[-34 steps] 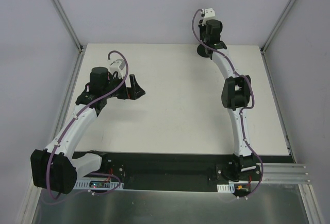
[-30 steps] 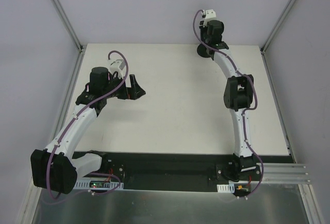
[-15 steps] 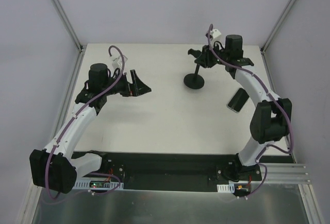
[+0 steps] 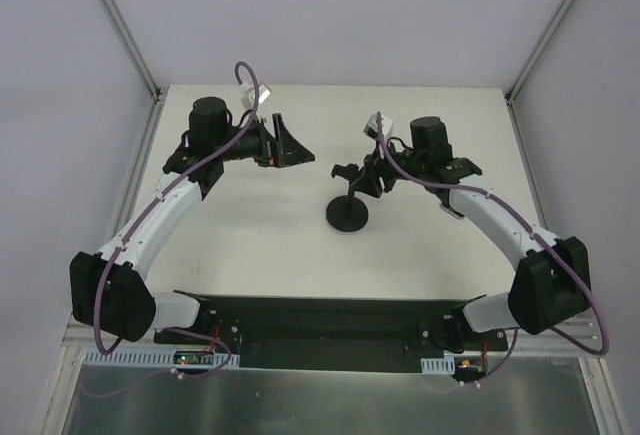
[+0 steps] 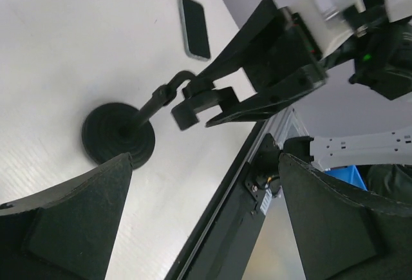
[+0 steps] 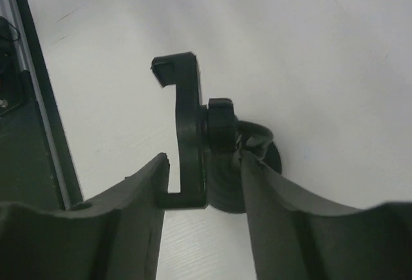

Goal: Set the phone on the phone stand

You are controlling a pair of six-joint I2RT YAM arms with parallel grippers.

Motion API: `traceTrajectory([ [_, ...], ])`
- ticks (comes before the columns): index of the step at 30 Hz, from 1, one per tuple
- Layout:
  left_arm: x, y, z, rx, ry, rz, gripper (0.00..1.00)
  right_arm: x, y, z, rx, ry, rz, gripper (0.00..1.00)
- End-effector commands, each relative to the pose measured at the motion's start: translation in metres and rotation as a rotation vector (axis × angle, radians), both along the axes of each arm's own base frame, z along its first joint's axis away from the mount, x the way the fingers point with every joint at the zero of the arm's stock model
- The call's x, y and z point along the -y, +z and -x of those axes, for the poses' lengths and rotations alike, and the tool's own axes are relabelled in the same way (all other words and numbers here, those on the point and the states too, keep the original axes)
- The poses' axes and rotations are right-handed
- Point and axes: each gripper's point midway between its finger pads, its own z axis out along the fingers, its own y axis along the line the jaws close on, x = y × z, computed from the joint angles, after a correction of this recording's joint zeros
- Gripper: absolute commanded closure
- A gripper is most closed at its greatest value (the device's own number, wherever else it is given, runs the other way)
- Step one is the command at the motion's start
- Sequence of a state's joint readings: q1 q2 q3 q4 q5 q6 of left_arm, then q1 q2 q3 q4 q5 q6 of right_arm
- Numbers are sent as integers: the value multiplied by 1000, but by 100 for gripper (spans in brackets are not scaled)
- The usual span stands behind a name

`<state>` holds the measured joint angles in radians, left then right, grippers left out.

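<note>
The phone stand stands upright near the table's middle, its round base [image 4: 348, 215] on the white surface. My right gripper [image 4: 363, 172] is opening around the stand's clamp-like holder [image 6: 187, 125], one finger [image 6: 138, 196] by its hooked lip and the other by the joint behind it. The left wrist view shows the base [image 5: 118, 132], the holder [image 5: 193, 103] and the phone [image 5: 195, 27], which lies flat on the table beyond the stand. In the top view my right forearm hides the phone. My left gripper [image 4: 287, 143] is open and empty, left of the stand and facing it.
The white table [image 4: 250, 245] is bounded by grey walls with metal frame posts at the back corners. A black strip [image 4: 320, 317] with the arm bases runs along the near edge. My right elbow [image 4: 548, 290] hangs over the table's right front.
My right gripper has dragged the phone stand from the far back edge to the table's middle. The phone showed briefly and is now under the right forearm. My left gripper moved back and right.
</note>
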<state>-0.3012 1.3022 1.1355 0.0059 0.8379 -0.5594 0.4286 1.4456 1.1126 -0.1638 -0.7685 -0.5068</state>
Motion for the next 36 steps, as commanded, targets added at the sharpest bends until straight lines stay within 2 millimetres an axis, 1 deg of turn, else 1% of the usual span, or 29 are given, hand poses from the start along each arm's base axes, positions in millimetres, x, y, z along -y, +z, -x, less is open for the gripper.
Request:
traceTrajectory([
  [1, -1, 2, 13, 20, -45, 31, 6, 28, 20, 7, 84, -174, 26, 34],
  [2, -1, 4, 16, 24, -49, 34, 6, 37, 23, 3, 106, -250, 33, 14],
  [3, -2, 1, 18, 14, -47, 33, 6, 44, 25, 2, 104, -314, 26, 5],
  [4, -3, 1, 18, 14, -41, 34, 6, 54, 39, 5, 133, -376, 0, 2],
  [5, -6, 4, 21, 30, -34, 37, 6, 69, 31, 2, 95, -504, 16, 3],
  [6, -7, -1, 23, 27, -28, 32, 6, 80, 31, 1, 79, -580, 20, 4],
  [7, -9, -2, 23, 31, -18, 29, 5, 90, 41, 4, 91, -650, 0, 4],
  [8, -9, 0, 24, 43, -13, 28, 5, 107, 31, 4, 44, -778, 10, 4],
  [10, -9, 0, 25, 43, -28, 32, 5, 127, 34, 8, 35, -905, -18, 4],
  [12, -8, -4, 24, 28, -40, 31, 5, 140, 24, 13, 5, -980, -13, 4],
  [13, -7, -7, 22, 20, -40, 29, 5, 148, 27, 14, -6, -1035, -47, 4],
  [14, -8, -9, 20, 11, -37, 26, 5, 166, 20, 13, -8, -1143, -18, 4],
  [15, -8, -13, 19, 0, -36, 24, 5, 179, 18, 12, -41, -1240, -36, 4],
  [16, -7, -15, 18, -13, -37, 25, 5, 202, 8, 8, -68, -1347, -7, 4],
  [18, -6, -18, 16, -29, -49, 28, 5, 221, -7, 4, -164, -1444, 6, 4],
  [19, -5, -19, 17, -36, -56, 28, 5, 242, -13, -9, -230, -1521, 17, 4],
  [21, -5, -22, 16, -40, -53, 25, 5, 254, -28, -14, -347, -1568, 60, 4],
  [22, -6, -24, 13, -40, -38, 19, 4, 266, -30, -31, -385, -1617, 88, 4],
  [23, -7, -24, 13, -38, -30, 17, 2, 274, -40, -29, -440, -1644, 153, 4],
  [24, -7, -27, 11, -46, -23, 13, 2, 284, -61, -37, -519, -1679, 239, 4],
  [25, -7, -30, 10, -55, -21, 10, 2, 284, -48, -53, -527, -1698, 227, 4],
  [26, -7, -32, 10, -61, -24, 9, 2, 287, -56, -49, -616, -1690, 287, 4],
  [27, -6, -33, 9, -67, -28, 9, 2, 292, -82, -53, -721, -1678, 372, 4],
  [28, -5, -35, 9, -81, -32, 9, 3, 294, -88, -55, -762, -1661, 415, 4],
  [29, -4, -36, 9, -91, -42, 13, 3, 299, -80, -62, -758, -1643, 462, 4],
  [30, -4, -35, 10, -96, -49, 16, 3, 303, -95, -65, -787, -1635, 518, 4],
  [32, -3, -35, 9, -96, -50, 17, 3, 305, -102, -71, -791, -1616, 545, 4],
  [33, -4, -35, 8, -92, -44, 14, 3, 304, -113, -72, -830, -1603, 545, 4],
  [36, -2, -32, 4, -74, -21, 3, 1, 298, -130, -75, -891, -1580, 512, 4],
])
